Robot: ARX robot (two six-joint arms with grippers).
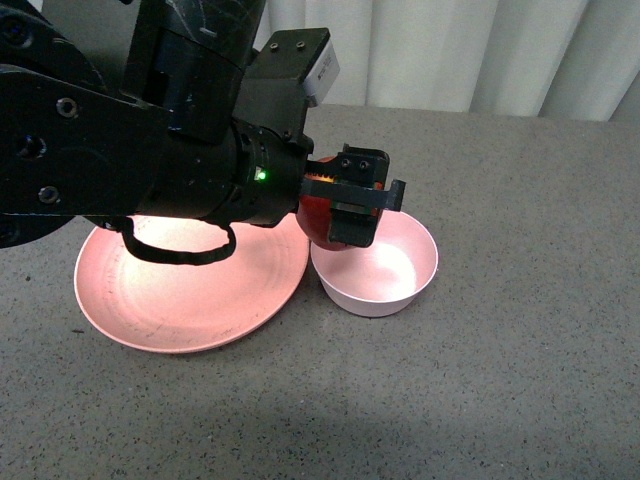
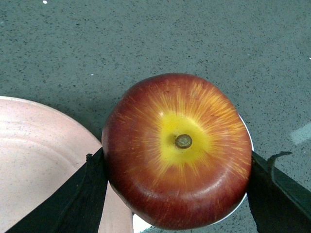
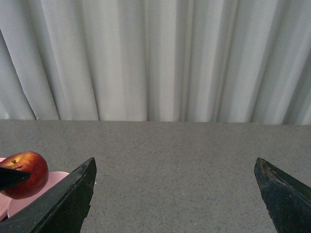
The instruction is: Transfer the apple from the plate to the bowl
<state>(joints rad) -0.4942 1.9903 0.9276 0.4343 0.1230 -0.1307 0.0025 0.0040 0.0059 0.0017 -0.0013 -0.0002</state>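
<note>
One plate (image 1: 190,295) is set just beside the bowl (image 1: 390,272) | left gripper (image 1: 352,196) is pinched on the apple (image 2: 177,155), held above the bowl's plate-side rim | stem shown plainly by left wrist view, hidden in front view | right gripper (image 3: 175,162) is spread wide

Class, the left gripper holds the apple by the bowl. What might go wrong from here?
1. The apple hangs over the edge of the bowl nearest the plate, not its middle; released, it may strike the rim and tip the bowl.
2. The left gripper pinches only the glossy apple's sides, so it might slip.
</note>
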